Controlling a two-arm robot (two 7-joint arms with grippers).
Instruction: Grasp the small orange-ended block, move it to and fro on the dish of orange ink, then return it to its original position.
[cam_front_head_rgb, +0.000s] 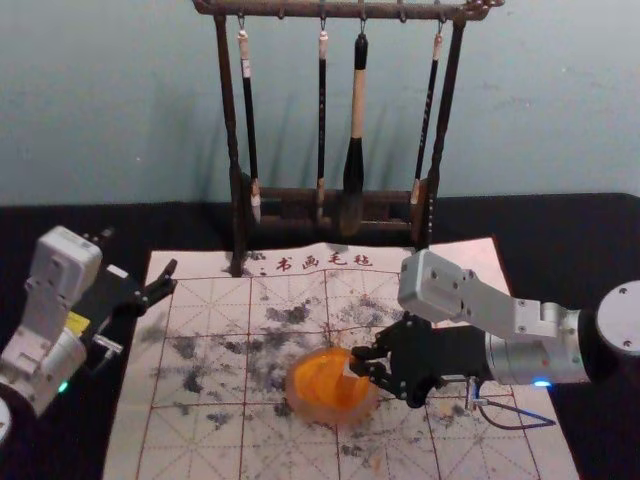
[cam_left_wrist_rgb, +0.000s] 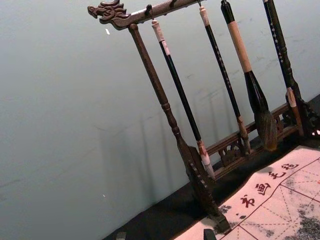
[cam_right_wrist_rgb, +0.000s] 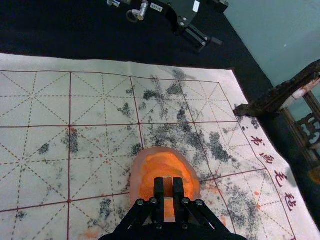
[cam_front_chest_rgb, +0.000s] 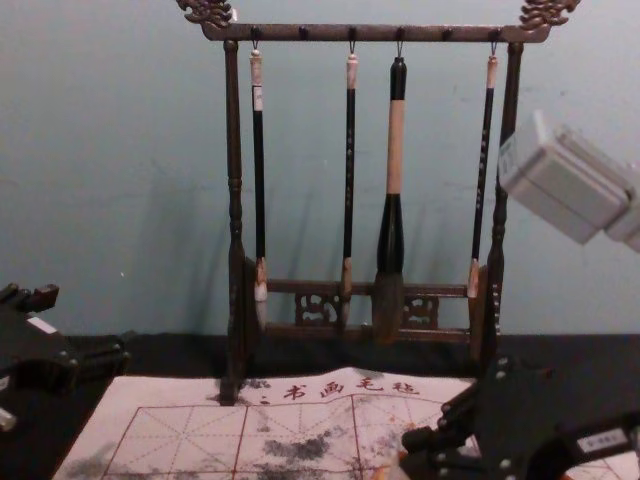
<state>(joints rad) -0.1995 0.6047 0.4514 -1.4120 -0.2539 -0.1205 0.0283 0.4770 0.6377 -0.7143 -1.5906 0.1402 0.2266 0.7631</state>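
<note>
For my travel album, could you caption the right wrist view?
Black fingers hold a small block over a dish of orange ink on a grid-lined mat.

Small block (cam_front_head_rgb: 350, 369), held over round dish (cam_front_head_rgb: 303, 409), ink (cam_front_head_rgb: 322, 378) inside (bright orange)

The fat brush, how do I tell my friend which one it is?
Find the tall dark wooden rack at the back of the white mat. In the head view, look under its top bar, third from the left. That is the fat brush: it has a tan stretch of handle and a wide bristle head, while its neighbours are thin.
</note>
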